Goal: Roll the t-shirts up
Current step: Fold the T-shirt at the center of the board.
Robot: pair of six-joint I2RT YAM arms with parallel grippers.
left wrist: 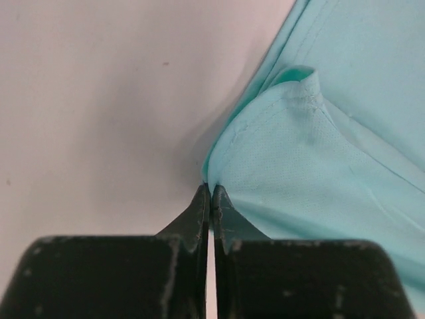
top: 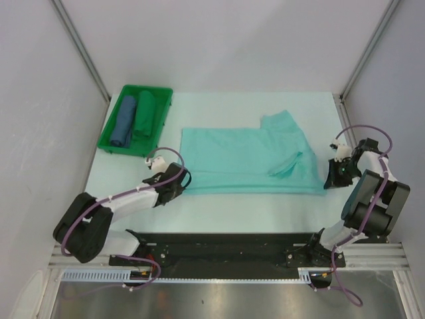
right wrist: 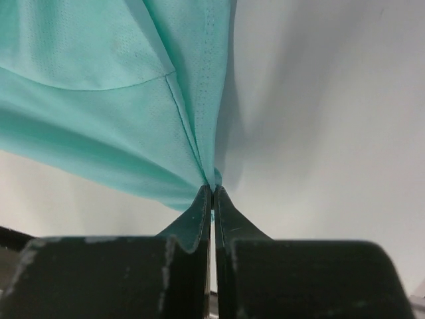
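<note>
The turquoise t-shirt lies flat across the middle of the table. The left arm stretches low to its near left corner, where the left gripper is pinched tight on the hem. The right arm stands folded, and the right gripper is clamped on the shirt's right edge. At far left, a green tray holds a blue bundle beside a dark green bundle.

The t-shirt is thin, matt cloth with a fine pinhole knit and stitched hems. The left gripper and right gripper have matt black plastic fingers, scuffed pale at the edges. The table looks smooth and matt, the tray glossy plastic.
</note>
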